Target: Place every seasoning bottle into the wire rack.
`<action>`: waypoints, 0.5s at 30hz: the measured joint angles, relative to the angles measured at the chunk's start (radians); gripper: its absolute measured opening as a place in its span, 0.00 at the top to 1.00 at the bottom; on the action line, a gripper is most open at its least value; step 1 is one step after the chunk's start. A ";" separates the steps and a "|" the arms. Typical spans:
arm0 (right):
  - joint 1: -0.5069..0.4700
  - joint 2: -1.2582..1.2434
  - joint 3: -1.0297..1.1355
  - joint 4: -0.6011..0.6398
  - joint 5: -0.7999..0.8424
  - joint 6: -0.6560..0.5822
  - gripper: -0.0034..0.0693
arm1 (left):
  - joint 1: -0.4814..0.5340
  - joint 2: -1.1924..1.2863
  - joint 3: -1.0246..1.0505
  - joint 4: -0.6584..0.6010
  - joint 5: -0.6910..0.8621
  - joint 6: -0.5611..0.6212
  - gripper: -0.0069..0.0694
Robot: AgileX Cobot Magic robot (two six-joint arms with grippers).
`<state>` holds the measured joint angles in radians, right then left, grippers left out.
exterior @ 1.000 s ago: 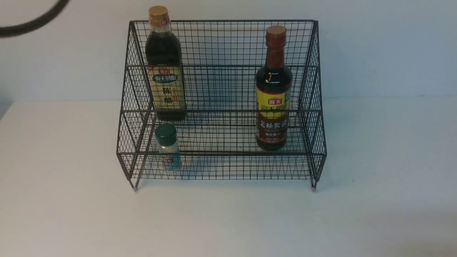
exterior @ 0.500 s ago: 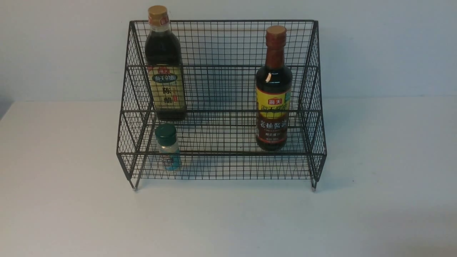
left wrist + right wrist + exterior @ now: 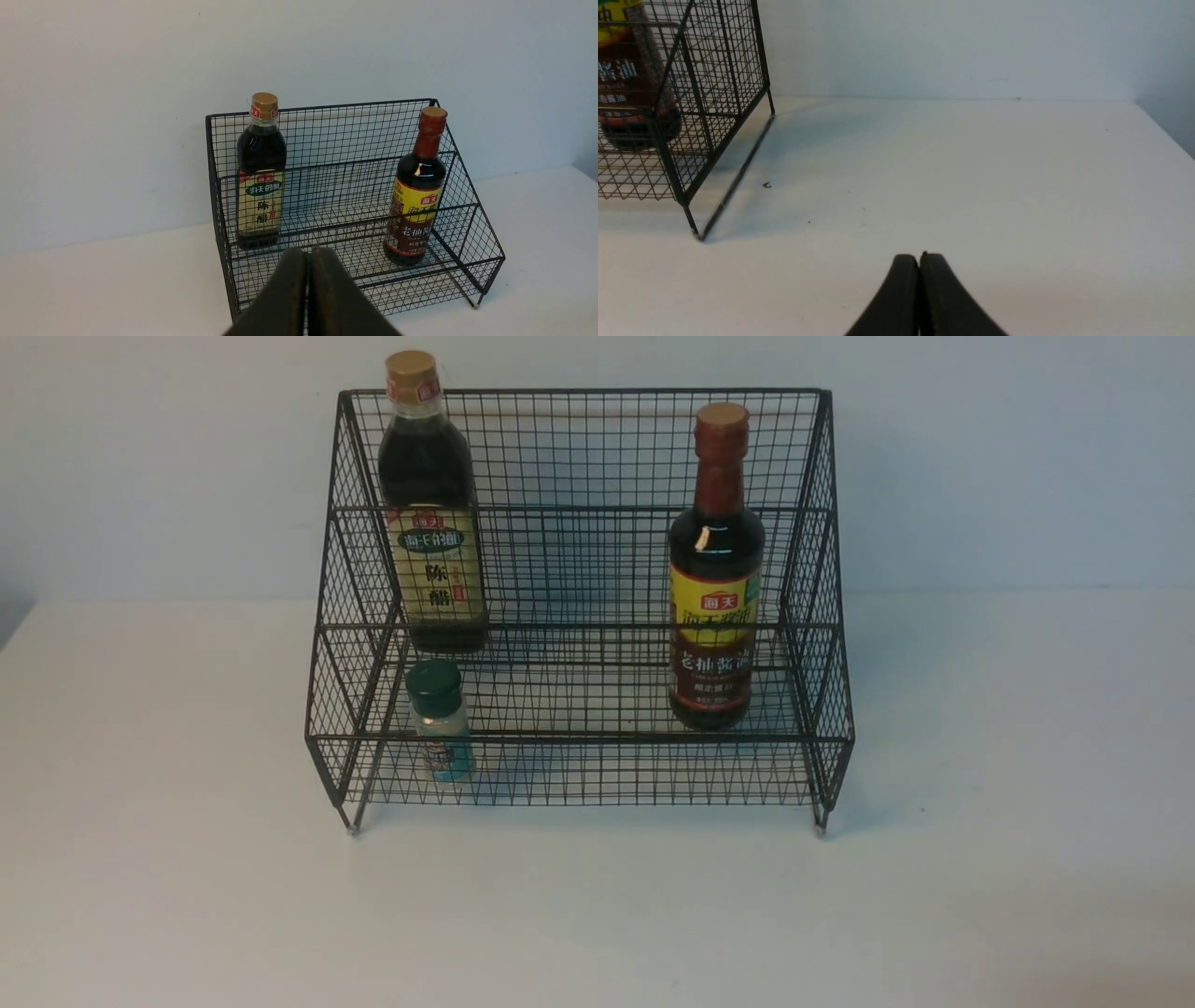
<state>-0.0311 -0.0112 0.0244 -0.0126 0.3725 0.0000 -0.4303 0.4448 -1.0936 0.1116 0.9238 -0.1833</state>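
The black wire rack [image 3: 579, 737] stands at the back of the white table. The gold-capped dark bottle [image 3: 434, 560] is upright on its floor at the back left. On the same floor are the brown-necked bottle with the yellow-red label [image 3: 714, 607] at the right and the small green-capped shaker [image 3: 439, 719] at the left. Neither arm shows in the front view. My left gripper [image 3: 307, 254] is shut and empty, raised in front of the rack [image 3: 336, 140]; its fingers hide the shaker there. My right gripper [image 3: 920, 255] is shut and empty, low over bare table to the right of the rack [image 3: 714, 93].
A pale wall runs close behind the rack. White tabletop [image 3: 597, 915] stretches in front of the rack and to both sides. A tiny dark speck [image 3: 767, 185] lies on the table near the rack's right foot.
A dark curved cable at the front view's top left corner one second ago has left the view. The rack and bottles have not moved.
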 joint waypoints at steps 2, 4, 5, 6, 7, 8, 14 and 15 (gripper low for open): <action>0.000 0.000 0.000 0.000 0.000 0.000 0.97 | 0.000 -0.021 0.000 0.001 0.006 0.009 0.92; 0.000 0.000 0.000 0.000 0.000 0.000 0.97 | 0.000 -0.034 0.010 0.008 0.004 0.015 0.92; 0.000 0.000 0.000 0.000 0.000 0.000 0.97 | 0.003 -0.047 0.026 0.008 -0.008 0.020 0.92; 0.000 0.000 0.000 0.000 0.000 0.000 0.97 | 0.013 -0.069 0.056 0.007 -0.027 0.030 0.92; 0.000 0.000 0.000 0.000 0.000 0.000 0.97 | 0.029 -0.093 0.091 0.007 -0.051 0.042 0.92; 0.000 0.000 0.000 -0.001 0.000 0.000 0.97 | 0.037 -0.098 0.099 0.007 -0.063 0.045 0.92; 0.000 0.000 0.000 -0.002 0.001 0.000 0.97 | 0.244 -0.329 0.522 -0.047 -0.295 0.148 0.92; 0.000 0.000 0.000 -0.002 0.001 0.000 0.97 | 0.270 -0.360 0.596 -0.049 -0.339 0.151 0.92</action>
<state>-0.0311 -0.0112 0.0244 -0.0145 0.3736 0.0000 -0.1605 0.0853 -0.4977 0.0631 0.5845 -0.0325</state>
